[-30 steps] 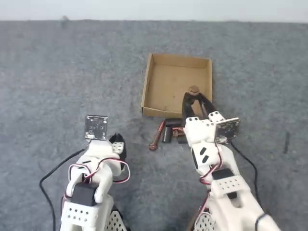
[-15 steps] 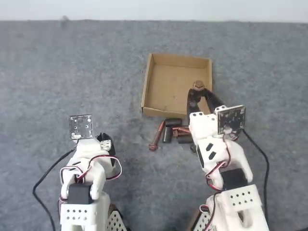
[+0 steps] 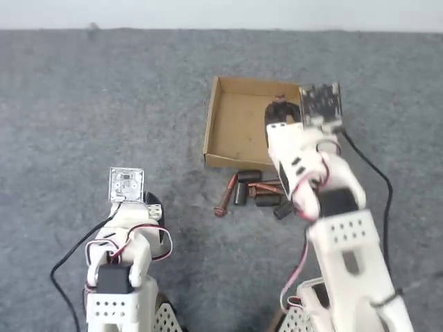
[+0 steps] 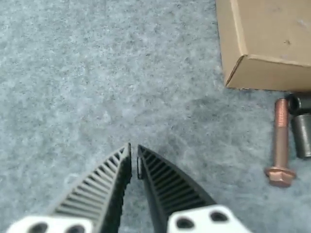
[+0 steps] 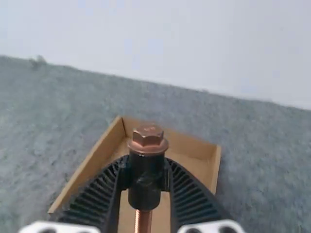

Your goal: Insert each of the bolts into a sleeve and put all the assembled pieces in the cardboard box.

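My right gripper (image 5: 146,167) is shut on a black sleeve with a copper bolt through it (image 5: 146,180); the bolt's hex head points up. In the high view that gripper (image 3: 279,114) holds the piece (image 3: 279,102) above the far right part of the cardboard box (image 3: 228,131). The box (image 5: 104,150) lies open below the held piece. Loose copper bolts (image 3: 225,196) and black sleeves (image 3: 240,194) lie on the carpet just in front of the box. My left gripper (image 4: 133,151) is shut and empty, low over bare carpet, left of a loose bolt (image 4: 281,141).
Grey carpet covers the table, with open room left of the box and around the left arm (image 3: 128,242). A box corner (image 4: 233,73) and two sleeves (image 4: 302,138) sit near the left gripper. A pale wall runs along the far edge.
The right arm has stretched forward and raised the held sleeve and bolt from the box's near wall to over its far right part. The left arm shifted slightly sideways.
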Available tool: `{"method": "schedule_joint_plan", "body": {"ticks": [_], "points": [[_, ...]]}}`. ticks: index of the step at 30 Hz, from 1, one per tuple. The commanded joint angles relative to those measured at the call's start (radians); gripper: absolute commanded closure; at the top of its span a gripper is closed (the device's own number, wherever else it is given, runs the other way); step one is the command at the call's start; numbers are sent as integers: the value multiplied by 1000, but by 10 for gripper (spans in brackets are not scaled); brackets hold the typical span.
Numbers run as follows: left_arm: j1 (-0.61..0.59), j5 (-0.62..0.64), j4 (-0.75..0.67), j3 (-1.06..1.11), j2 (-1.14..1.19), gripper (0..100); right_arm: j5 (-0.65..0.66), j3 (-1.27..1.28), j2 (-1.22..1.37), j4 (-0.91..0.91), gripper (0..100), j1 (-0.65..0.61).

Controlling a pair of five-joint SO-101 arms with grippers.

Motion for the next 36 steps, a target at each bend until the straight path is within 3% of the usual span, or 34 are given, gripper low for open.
{"method": "schedule_joint_plan", "body": {"ticks": [1, 17, 31, 36], "points": [[-6, -11, 2, -13, -23, 979, 11, -193, 122, 53, 992, 25], [-6, -11, 2, -13, -23, 979, 11, -634, 699, 283, 990, 84], [-6, -11, 2, -13, -23, 979, 11, -858, 1067, 288, 987, 87], [-6, -11, 0, -13, -23, 979, 11, -908, 1141, 291, 891, 88]]}}
